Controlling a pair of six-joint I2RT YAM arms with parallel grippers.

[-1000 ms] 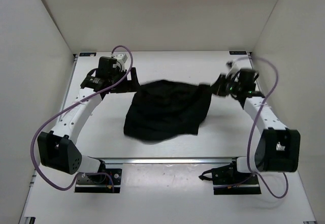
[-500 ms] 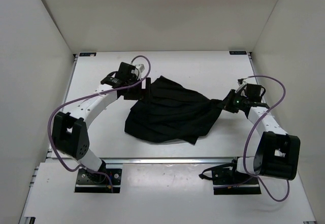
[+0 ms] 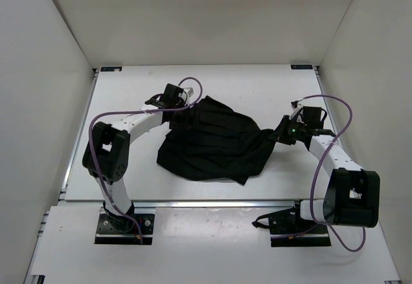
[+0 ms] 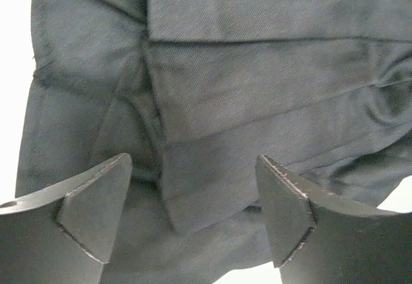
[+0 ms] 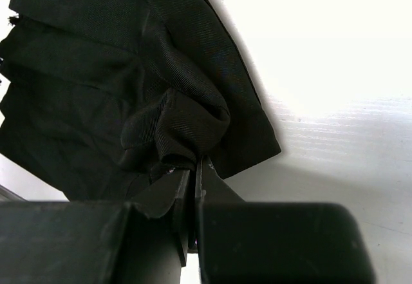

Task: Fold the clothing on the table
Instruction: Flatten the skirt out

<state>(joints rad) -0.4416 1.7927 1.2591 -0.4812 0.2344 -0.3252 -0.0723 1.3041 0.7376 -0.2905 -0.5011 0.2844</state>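
Just past the rail (image 3: 212, 201) at the near edge, the clothing (image 3: 212, 145) lies in a black heap in the middle of the table (image 3: 129, 97). Its near side is flat but rumpled. I think it is not folded yet.

A bit farther back, on the right, the right gripper (image 5: 193, 168) is pinched tight on a corner of the clothing. The cloth bunches into a small knot at its tips. From above, the cloth runs out to a point toward this gripper. I think it holds that corner so the cloth can be pulled straight or lifted over for a fold.

Farther back, on the left, the left gripper (image 4: 193, 194) sits over the far left edge of the clothing. Its jaws stand wide apart, and pleats and a hem show between them. It holds nothing. I think it is there to grab that edge, so both sides are held at once.

The right arm goes up from its base, then reaches forward and leans in. It is low near the table, and its gripper points left at the cloth.

The left arm goes up from its base and bends at an elbow out on the left. Then it stretches far and to the right. Its gripper tips down onto the cloth.
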